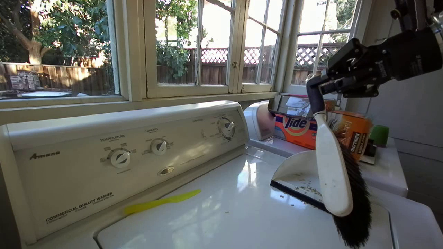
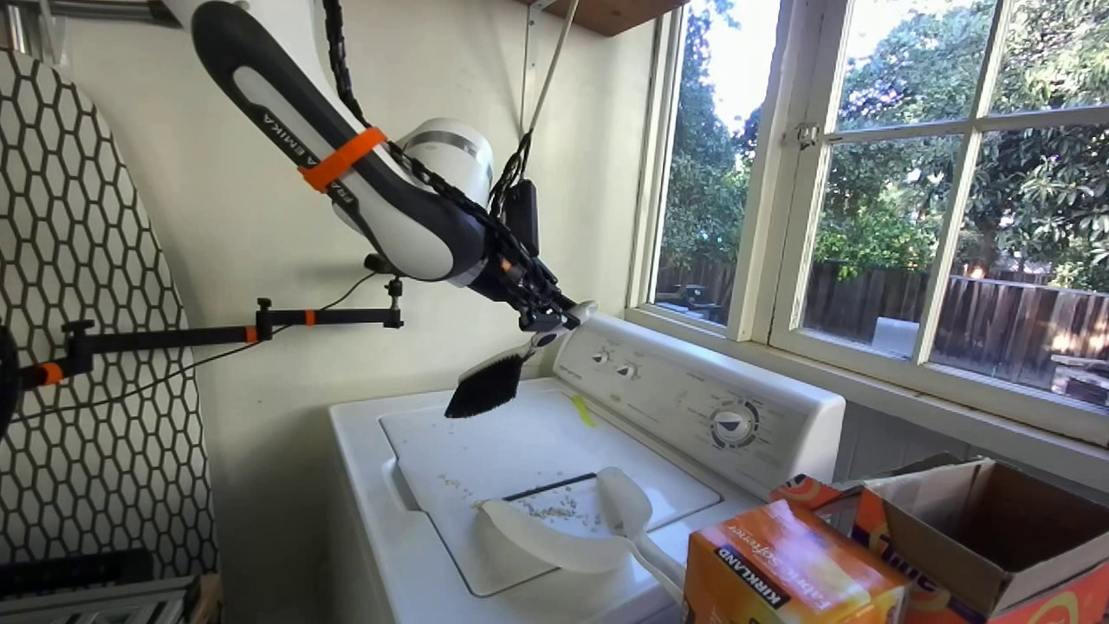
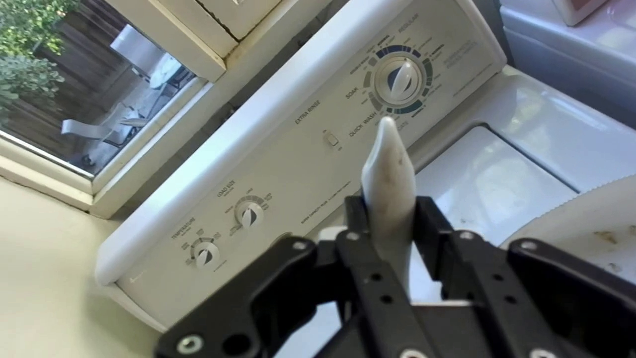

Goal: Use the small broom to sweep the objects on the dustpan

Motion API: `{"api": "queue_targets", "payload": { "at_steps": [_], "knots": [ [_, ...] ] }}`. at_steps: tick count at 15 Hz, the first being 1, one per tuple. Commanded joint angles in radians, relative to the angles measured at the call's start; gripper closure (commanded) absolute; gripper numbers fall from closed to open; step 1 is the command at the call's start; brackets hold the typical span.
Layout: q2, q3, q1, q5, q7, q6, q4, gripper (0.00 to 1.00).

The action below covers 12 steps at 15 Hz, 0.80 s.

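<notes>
now | small broom (image 1: 334,173) clamped in hand (image 3: 391,217) | bristles (image 2: 485,387) hang below

One broom (image 1: 335,171), one dustpan (image 2: 554,548), crumbs (image 2: 561,511), perhaps dozens

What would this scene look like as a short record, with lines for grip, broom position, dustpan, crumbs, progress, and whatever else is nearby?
Grip: gripper shut on the handle of the small broom
Broom position: appears raised above the washer lid
Dustpan: dustpan on the lid, black front edge down
Crumbs: many crumbs inside the dustpan, others loose on the lid
Progress: sweeping unfinished
Other item: yellow utensil by the control panel
Boxes: Tide box and Kirkland box, on the adjacent white surface
</notes>
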Motion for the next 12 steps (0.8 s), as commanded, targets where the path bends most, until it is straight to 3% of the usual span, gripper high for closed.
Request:
{"api": "queue_targets", "payload": {
  "at_steps": [1,12],
  "knots": [
    [0.095,0.003,0.034,-0.063,0.129,-0.016,0.068,0.93],
    [0.406,0.023,0.038,0.05,0.294,-0.113,0.248,0.93]
  ]
}}
